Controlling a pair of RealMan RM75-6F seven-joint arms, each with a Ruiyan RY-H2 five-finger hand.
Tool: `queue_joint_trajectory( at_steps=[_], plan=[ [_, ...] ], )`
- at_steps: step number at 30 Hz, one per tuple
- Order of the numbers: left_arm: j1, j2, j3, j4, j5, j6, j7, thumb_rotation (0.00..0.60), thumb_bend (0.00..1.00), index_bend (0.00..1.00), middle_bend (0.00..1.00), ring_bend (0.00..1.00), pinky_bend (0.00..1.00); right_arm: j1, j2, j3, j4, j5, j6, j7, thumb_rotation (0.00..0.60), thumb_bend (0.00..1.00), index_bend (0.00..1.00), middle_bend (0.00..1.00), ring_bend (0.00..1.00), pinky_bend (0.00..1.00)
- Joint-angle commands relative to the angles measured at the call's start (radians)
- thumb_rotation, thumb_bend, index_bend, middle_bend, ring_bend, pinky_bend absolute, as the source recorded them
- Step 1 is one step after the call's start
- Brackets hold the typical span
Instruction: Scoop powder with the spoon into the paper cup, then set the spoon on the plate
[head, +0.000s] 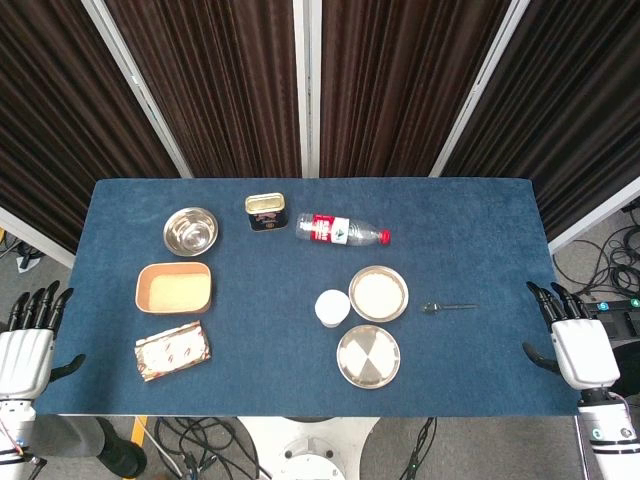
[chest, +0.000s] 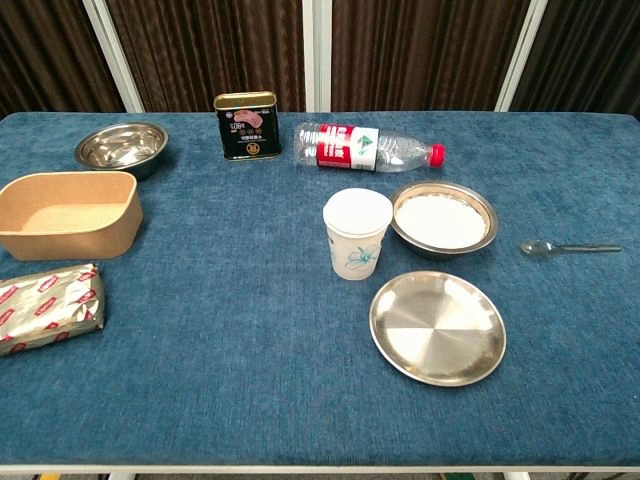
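A small clear spoon (head: 448, 307) (chest: 568, 247) lies on the blue cloth at the right, bowl pointing left. Left of it a steel bowl of white powder (head: 378, 293) (chest: 443, 218) sits beside a white paper cup (head: 332, 307) (chest: 357, 233), which stands upright. An empty steel plate (head: 368, 356) (chest: 437, 326) lies nearer the front edge. My right hand (head: 572, 340) rests open off the table's right edge, apart from the spoon. My left hand (head: 28, 340) is open beyond the left edge. Neither hand shows in the chest view.
At the back lie a plastic water bottle (head: 342, 230) (chest: 366, 148) on its side, a small tin (head: 265, 212) (chest: 247, 126) and an empty steel bowl (head: 190, 230) (chest: 121, 146). A tan paper tray (head: 174, 287) (chest: 66, 214) and a foil packet (head: 172, 352) (chest: 45, 308) sit at the left.
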Motion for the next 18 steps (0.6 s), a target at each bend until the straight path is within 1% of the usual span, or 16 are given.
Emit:
queue_joint_trajectory(
  at_steps=[1, 7, 11, 13, 16, 18],
  plan=[
    [-0.002, 0.0, -0.001, 0.0, 0.002, -0.001, -0.002, 0.6, 0.0, 0.11, 0.08, 0.01, 0.02, 0.001, 0.0, 0.0, 0.0, 0.001, -0.002, -0.002, 0.6, 0.12, 0.05, 0.18, 0.07, 0.18],
    [-0.007, 0.001, -0.005, 0.0, 0.007, -0.001, -0.008, 0.6, 0.0, 0.11, 0.08, 0.01, 0.02, 0.011, 0.008, 0.001, -0.008, -0.011, -0.007, 0.006, 0.6, 0.12, 0.05, 0.19, 0.07, 0.18],
    [-0.01, 0.002, -0.006, -0.001, 0.011, 0.0, -0.012, 0.6, 0.0, 0.11, 0.08, 0.01, 0.02, 0.059, 0.019, 0.009, -0.008, -0.005, -0.082, 0.03, 0.6, 0.14, 0.07, 0.27, 0.08, 0.18],
    [-0.011, 0.002, -0.008, 0.0, 0.014, 0.003, -0.014, 0.6, 0.0, 0.11, 0.08, 0.01, 0.02, 0.101, 0.014, 0.025, 0.008, 0.013, -0.144, 0.025, 0.6, 0.14, 0.11, 0.3, 0.08, 0.18],
    [-0.009, 0.0, -0.006, 0.0, 0.016, 0.005, -0.016, 0.6, 0.0, 0.11, 0.08, 0.01, 0.02, 0.17, -0.016, 0.042, 0.049, 0.042, -0.248, 0.013, 0.6, 0.13, 0.2, 0.32, 0.09, 0.16],
    [-0.008, 0.0, -0.005, -0.001, 0.013, 0.003, -0.014, 0.6, 0.0, 0.11, 0.08, 0.01, 0.02, 0.217, -0.055, 0.052, 0.096, 0.062, -0.317, 0.0, 0.6, 0.12, 0.28, 0.32, 0.09, 0.13]
  ],
)
